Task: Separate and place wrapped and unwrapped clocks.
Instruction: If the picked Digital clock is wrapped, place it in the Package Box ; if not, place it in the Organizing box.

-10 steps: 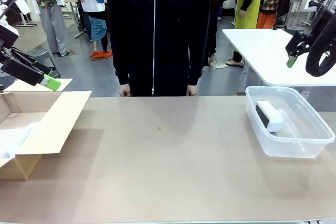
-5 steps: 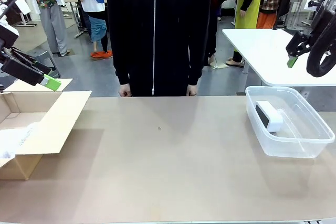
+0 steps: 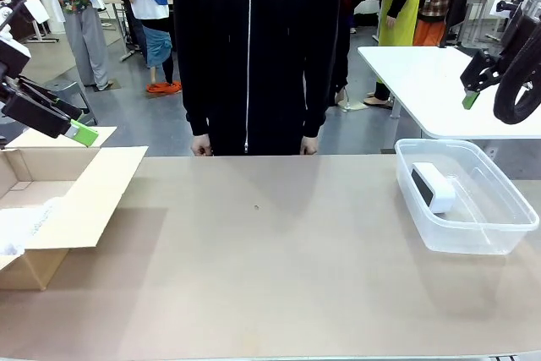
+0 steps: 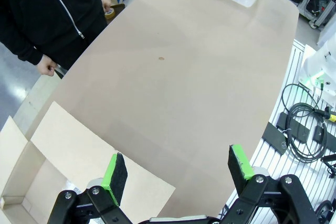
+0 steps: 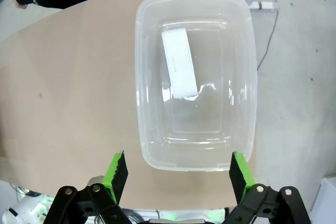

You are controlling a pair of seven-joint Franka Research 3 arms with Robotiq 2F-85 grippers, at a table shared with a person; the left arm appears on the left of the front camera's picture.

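- No words, labels, brand names, numbers or signs can be read in any of the views.

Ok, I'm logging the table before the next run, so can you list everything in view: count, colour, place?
clock: one, white with dark face, in the plastic bin
plastic bin: one, clear, table's right end
cardboard box: one, brown, flaps open, table's left end
foam wrap: white, inside the box; count unclear
table: one, tan
person: one, black zip jacket, far side, hands at the table edge
left gripper: one, black with green pads, open, above the box
right gripper: one, open, above the bin
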